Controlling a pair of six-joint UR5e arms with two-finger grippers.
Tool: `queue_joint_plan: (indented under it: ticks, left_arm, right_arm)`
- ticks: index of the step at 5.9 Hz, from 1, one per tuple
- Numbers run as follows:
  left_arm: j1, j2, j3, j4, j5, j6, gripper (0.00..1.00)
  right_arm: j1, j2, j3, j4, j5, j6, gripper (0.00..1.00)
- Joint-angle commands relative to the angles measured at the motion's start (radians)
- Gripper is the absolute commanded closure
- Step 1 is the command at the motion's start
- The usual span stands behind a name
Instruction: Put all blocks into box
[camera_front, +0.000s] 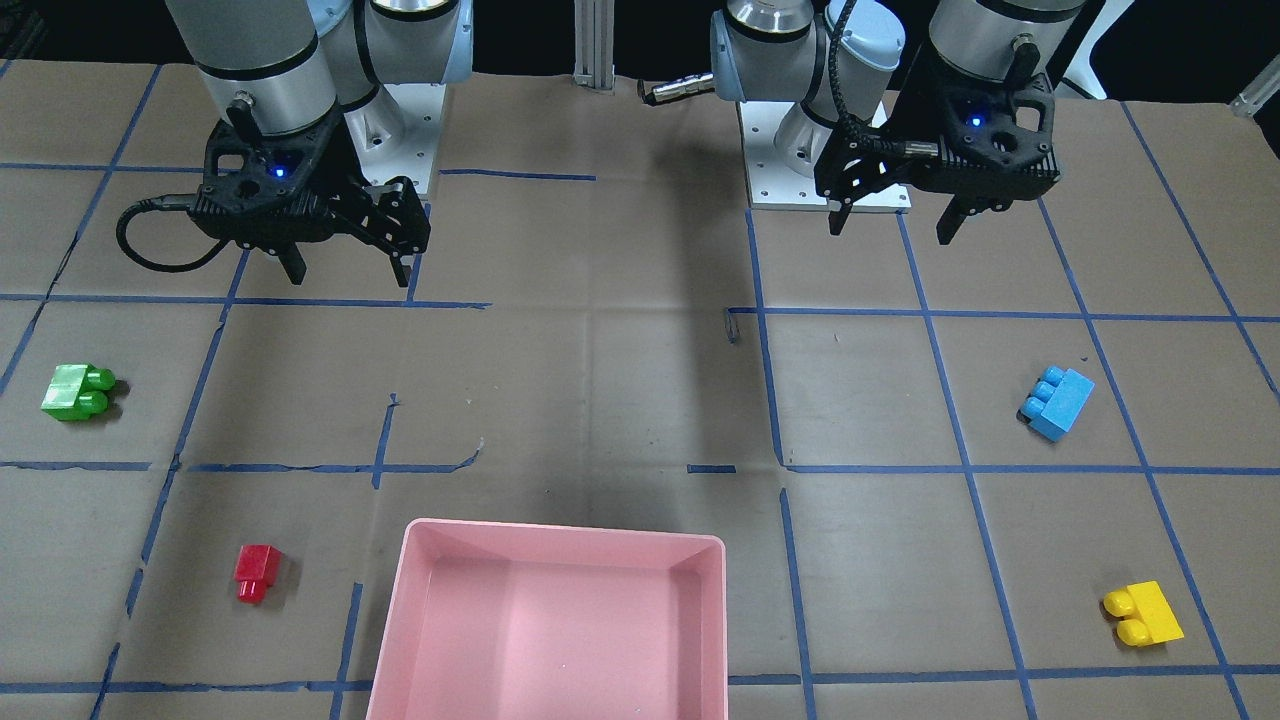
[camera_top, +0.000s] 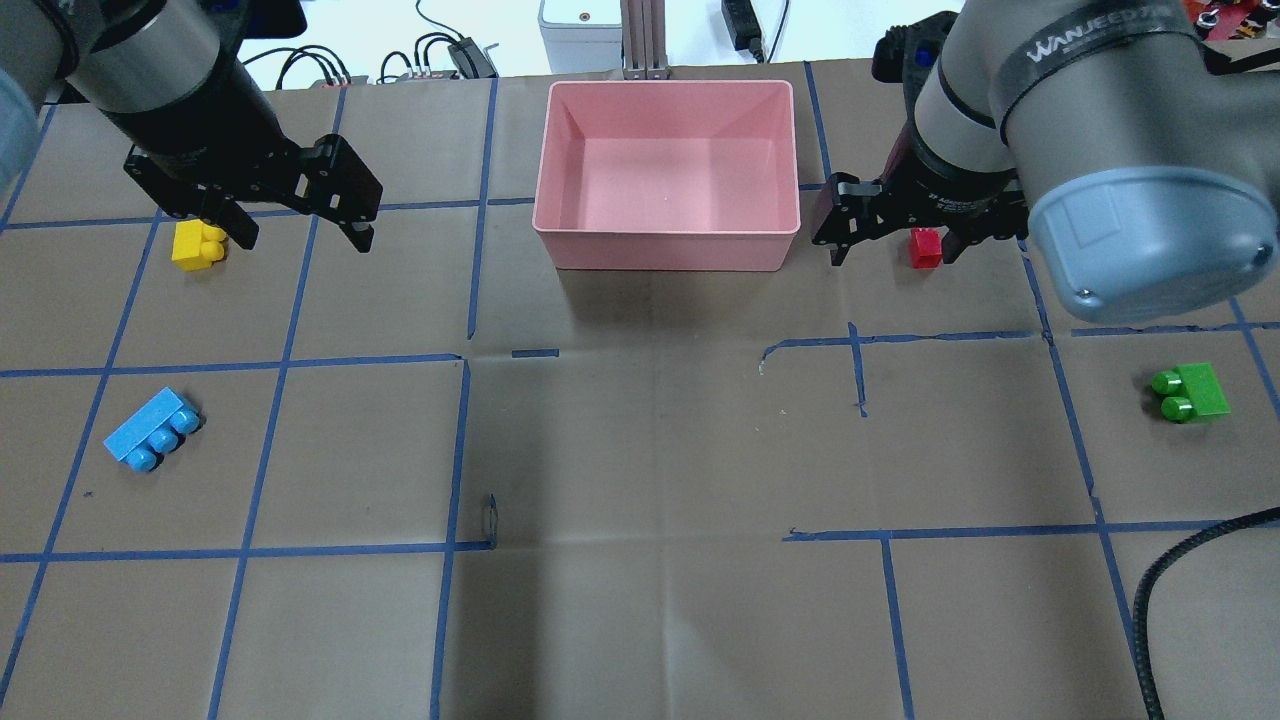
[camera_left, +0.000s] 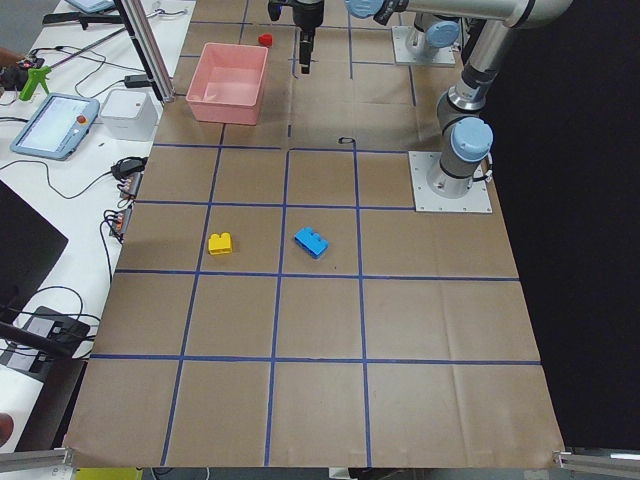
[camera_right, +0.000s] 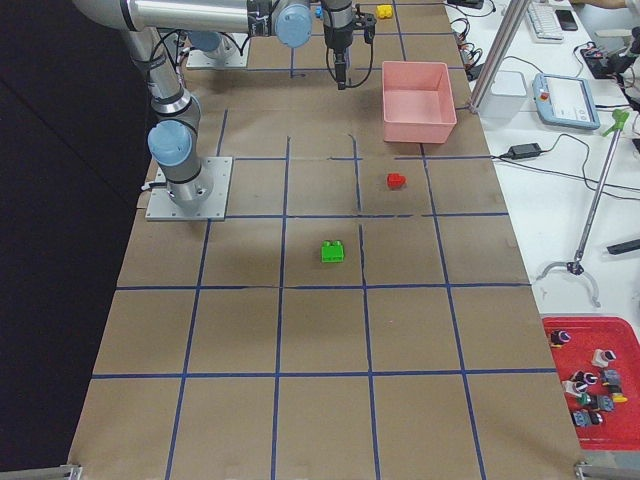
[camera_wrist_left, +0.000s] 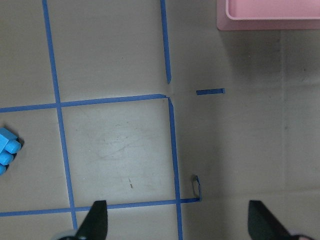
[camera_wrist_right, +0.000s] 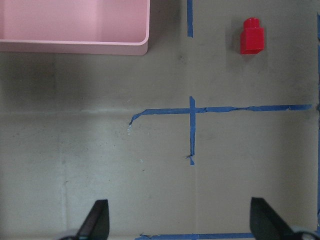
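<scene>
At the overhead frame's upper left, the left gripper (camera_top: 303, 240) is hanging spread and empty, the yellow studded plastic brick (camera_top: 198, 245) beside it and the long blue brick (camera_top: 150, 430) lower left. Top centre, the shallow pink plastic tray (camera_top: 665, 238) is holding nothing. Further right, the right gripper (camera_top: 893, 255) is hovering released by the small red brick (camera_top: 925, 248), with the green brick (camera_top: 1190, 392) at far right. Each grasp should be straddling flat sides (not studs). The right arm (camera_top: 1090, 60) is showing "WANJEE".
</scene>
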Motion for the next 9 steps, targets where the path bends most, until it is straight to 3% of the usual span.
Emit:
queue_joint_plan:
  ticks: [1, 7, 8, 9]
  left_arm:
    - [0.0, 0.004, -0.004, -0.001, -0.001, 0.0, 0.01]
    - [0.009, 0.011, -0.011, 0.0, 0.001, 0.023, 0.01]
    - [0.033, 0.011, -0.01, 0.002, 0.003, 0.082, 0.01]
    - [0.131, 0.011, -0.01, 0.011, 0.016, 0.191, 0.01]
  right_arm:
    - [0.0, 0.0, 0.0, 0.0, 0.0, -0.002, 0.0]
    - [0.0, 0.002, 0.002, 0.001, 0.002, -0.003, 0.0]
    - [0.0, 0.002, 0.002, 0.002, 0.0, -0.003, 0.0]
    - [0.0, 0.002, 0.003, 0.003, 0.0, -0.005, 0.0]
